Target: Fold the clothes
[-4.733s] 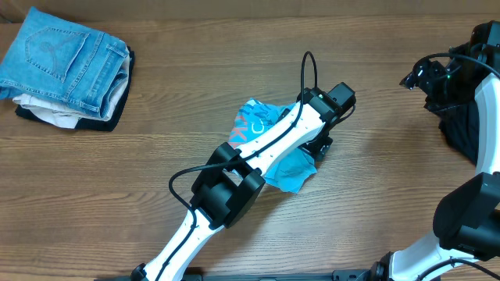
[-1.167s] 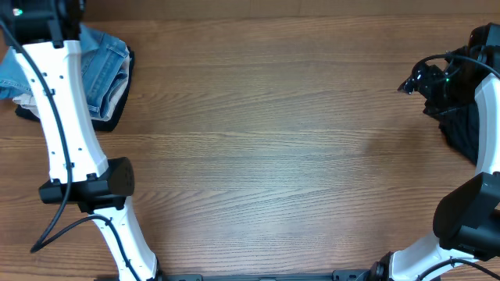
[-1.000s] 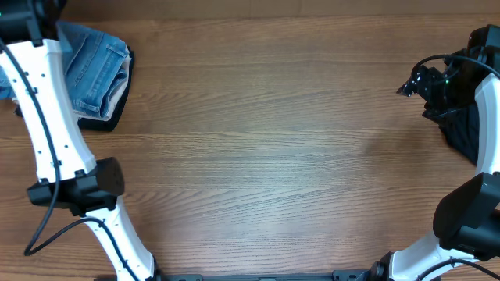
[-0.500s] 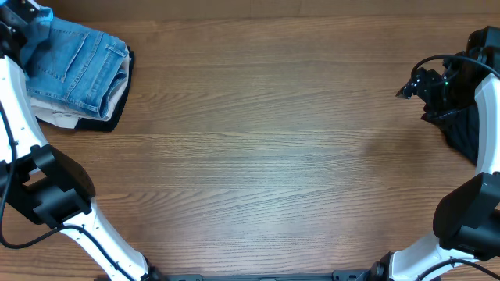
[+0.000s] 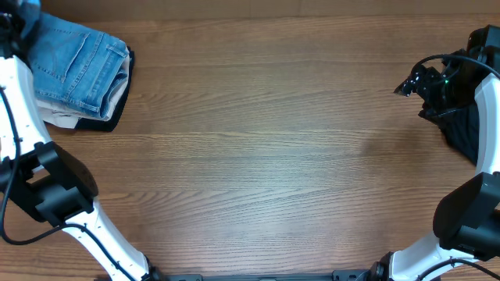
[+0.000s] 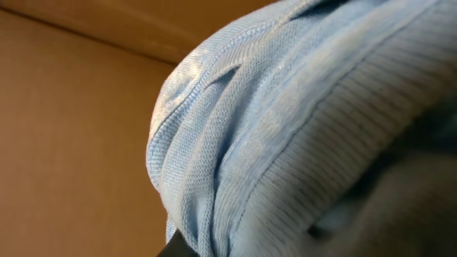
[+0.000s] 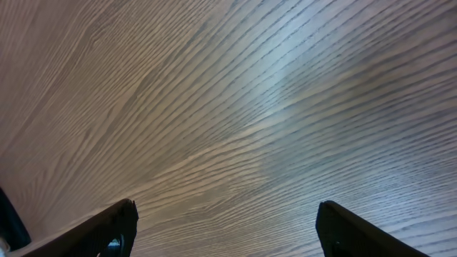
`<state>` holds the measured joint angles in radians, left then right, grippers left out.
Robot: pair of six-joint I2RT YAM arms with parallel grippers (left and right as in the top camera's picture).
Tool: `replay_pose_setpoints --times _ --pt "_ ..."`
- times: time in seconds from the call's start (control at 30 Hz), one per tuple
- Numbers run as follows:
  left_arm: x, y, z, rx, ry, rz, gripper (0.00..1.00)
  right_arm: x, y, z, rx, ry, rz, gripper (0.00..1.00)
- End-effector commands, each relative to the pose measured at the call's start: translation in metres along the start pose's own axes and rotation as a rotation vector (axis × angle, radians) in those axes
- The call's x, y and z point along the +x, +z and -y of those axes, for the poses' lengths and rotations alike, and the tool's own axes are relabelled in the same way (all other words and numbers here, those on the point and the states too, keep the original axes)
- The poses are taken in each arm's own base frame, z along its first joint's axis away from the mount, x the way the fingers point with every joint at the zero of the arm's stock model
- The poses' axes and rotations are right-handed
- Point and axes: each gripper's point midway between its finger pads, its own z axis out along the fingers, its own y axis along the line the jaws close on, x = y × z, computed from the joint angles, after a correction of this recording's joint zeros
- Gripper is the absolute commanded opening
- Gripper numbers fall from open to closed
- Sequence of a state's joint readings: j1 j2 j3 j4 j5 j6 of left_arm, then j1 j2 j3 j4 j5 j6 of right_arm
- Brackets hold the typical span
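Note:
Sky-blue knit cloth, the T-shirt [image 6: 300, 121], fills the left wrist view, bunched in folds right against the camera. My left gripper [image 5: 11, 14] is at the table's far left back corner, shut on this T-shirt; only one dark fingertip [image 6: 178, 248] shows under the cloth. In the overhead view just a scrap of blue [image 5: 31, 5] shows at the top edge. My right gripper [image 7: 232, 228] hangs open over bare wood at the right side, with nothing between its fingers.
A folded pile with blue jeans [image 5: 78, 66] on top of white and black garments lies at the back left, beside my left arm [image 5: 19, 94]. Dark cloth [image 5: 469, 133] lies at the right edge under my right arm. A brown wall [image 6: 64, 143] stands behind the T-shirt.
My left arm has swung further left, past the folded pile to the back left corner, taking the T-shirt from mid-table with it. The right arm has barely moved.

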<state>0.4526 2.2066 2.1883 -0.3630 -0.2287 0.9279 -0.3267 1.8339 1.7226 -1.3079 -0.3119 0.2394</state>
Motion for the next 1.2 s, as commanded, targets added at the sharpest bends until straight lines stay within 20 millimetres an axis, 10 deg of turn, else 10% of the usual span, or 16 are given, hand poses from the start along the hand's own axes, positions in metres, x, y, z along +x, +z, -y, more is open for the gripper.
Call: replay_pose_setpoints --times 0.0,0.23,0.4,0.47,0.6,0.9,1.17 --pt "-0.020 0.007 0.054 0.093 -0.078 -0.003 0.16 -0.002 -0.007 -0.008 -0.031 -0.011 0.016 0.84" --pt "-0.032 -0.014 0.204 0.439 0.093 -0.096 0.40 -0.008 -0.007 -0.010 -0.039 -0.021 0.042 0.84" --pt "-0.057 -0.078 0.291 0.752 0.186 -0.051 0.96 -0.012 -0.007 -0.011 -0.046 -0.026 0.055 0.84" --pt "-0.065 -0.088 0.302 0.747 0.174 -0.073 1.00 -0.012 -0.007 -0.011 -0.046 -0.027 0.056 0.84" --pt "-0.075 -0.094 0.290 0.606 0.081 -0.172 1.00 -0.012 -0.007 -0.011 -0.046 -0.030 0.057 0.84" --pt "-0.099 -0.134 0.198 0.536 -0.350 -0.238 1.00 -0.012 -0.006 -0.017 -0.047 -0.180 0.065 0.85" --pt "-0.179 -0.251 0.164 0.974 -0.719 0.003 1.00 -0.011 -0.028 -0.104 -0.008 -0.706 0.207 1.00"
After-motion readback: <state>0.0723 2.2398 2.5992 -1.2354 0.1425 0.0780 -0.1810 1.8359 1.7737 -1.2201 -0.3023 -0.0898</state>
